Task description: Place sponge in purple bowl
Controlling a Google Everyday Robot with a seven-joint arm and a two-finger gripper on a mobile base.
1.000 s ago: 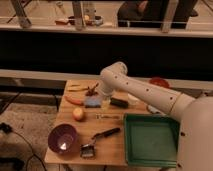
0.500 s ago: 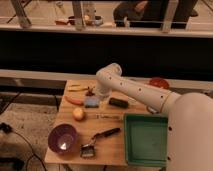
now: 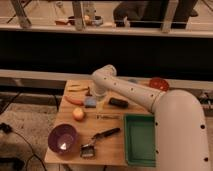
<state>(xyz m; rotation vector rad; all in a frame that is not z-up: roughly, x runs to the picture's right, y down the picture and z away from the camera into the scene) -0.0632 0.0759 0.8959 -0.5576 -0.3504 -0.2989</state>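
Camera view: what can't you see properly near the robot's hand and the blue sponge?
- The hand, camera view: a pale blur just under the end of the white arm, just right of the sponge. Whether they touch cannot be told.
- The red-orange bowl, camera view: its near side is covered by the arm.
- Things on the far counter, camera view: too blurred to name.

Glossy purple bowl (image 3: 54, 135); soft matt sponge (image 3: 90, 102); wooden table (image 3: 65, 117); pincer (image 3: 91, 93) just right of sponge.

The small blue sponge (image 3: 90, 102) lies flat mid-table, just left of the gripper (image 3: 94, 94). The glossy purple bowl (image 3: 51, 136) sits upright at the near left, well apart.
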